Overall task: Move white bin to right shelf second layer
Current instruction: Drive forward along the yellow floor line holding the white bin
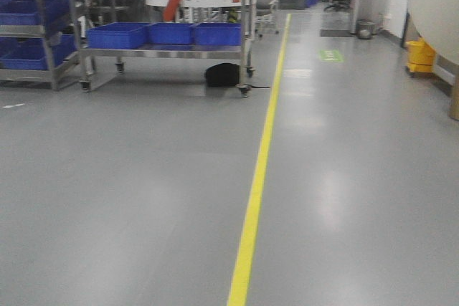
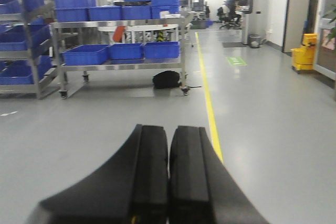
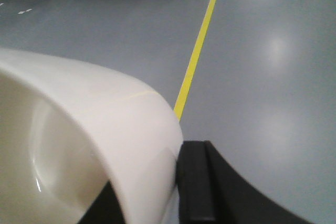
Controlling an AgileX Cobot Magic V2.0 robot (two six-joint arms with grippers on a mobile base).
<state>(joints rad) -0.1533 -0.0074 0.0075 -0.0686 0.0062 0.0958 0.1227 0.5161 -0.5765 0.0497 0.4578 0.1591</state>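
Grey floor [image 1: 143, 213], one white bin [image 3: 105, 124], right gripper [image 3: 149, 198]

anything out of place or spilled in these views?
Only one oddity: a black soft bag lies on the grey floor beside the wheeled stainless steel cart, its thin black cord trailing toward the yellow floor line. No spill shows; the glossy cream-white plastic bin looks undamaged.

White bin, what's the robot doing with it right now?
The right claw grips the bin by its rim, holding it up off the floor. The left claw is shut and empty. The robot is out on open floor beside a yellow line; steel racks with blue crates stand ahead to the left, well away.
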